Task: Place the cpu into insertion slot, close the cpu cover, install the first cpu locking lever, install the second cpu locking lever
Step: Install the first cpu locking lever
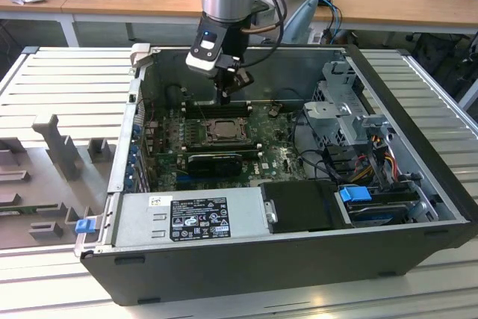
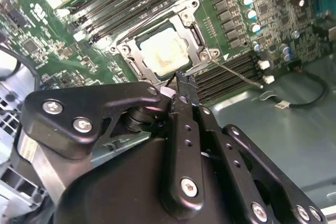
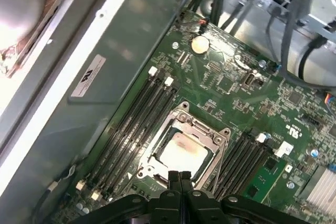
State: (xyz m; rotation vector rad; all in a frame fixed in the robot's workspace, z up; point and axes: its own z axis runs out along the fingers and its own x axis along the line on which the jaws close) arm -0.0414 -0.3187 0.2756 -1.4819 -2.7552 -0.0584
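open computer case (image 1: 246,259) walls the circuit board (image 1: 280,156) on all sides, with free room above. hand (image 3: 180,174), fingers pressed together and empty, hangs over the edge of the insertion slot (image 3: 146,169) and leaves it in plain view. cpu cover (image 3: 203,126) lies flat, framing the seated cpu (image 3: 181,150).

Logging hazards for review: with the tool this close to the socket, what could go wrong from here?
1. The shut black tool sits at the edge of the silvery square metal cover; a slip might scrape the pale square chip.
2. The thin metal lever rod looks unlatched and might spring up.
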